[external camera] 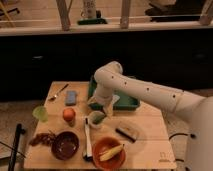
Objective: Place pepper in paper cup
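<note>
I work in what looks like an office or lab floor: behind my light wooden surface runs a glass-and-rail balustrade; my fingers hover above the surface.

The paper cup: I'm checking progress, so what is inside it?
Something dark green, probably the pepper, shows at the rim of the paper cup. The gripper directly above covers part of the opening.
</note>
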Robot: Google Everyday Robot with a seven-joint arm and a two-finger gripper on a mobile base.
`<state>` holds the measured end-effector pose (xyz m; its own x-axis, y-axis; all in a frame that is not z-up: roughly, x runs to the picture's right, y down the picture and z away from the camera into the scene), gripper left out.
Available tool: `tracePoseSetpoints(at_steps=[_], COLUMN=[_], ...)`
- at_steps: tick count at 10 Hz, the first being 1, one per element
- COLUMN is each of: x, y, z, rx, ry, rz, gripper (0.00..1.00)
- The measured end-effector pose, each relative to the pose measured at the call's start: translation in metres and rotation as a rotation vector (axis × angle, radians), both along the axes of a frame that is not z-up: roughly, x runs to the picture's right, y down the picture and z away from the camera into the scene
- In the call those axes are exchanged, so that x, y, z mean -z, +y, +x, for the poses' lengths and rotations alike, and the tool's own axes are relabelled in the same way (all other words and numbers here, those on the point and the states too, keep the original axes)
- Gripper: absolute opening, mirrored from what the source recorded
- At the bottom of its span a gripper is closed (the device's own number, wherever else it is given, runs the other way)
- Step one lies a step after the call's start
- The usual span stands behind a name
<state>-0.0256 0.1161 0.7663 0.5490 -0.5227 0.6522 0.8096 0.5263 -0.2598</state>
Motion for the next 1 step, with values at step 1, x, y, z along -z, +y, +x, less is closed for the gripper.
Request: tracePoseSetpoints(at_steps=[1], x=[0.0], y=[-0.0001], z=[0.0001], rx=[0.0], ry=[0.0], rz=[0.0], gripper=[0.8])
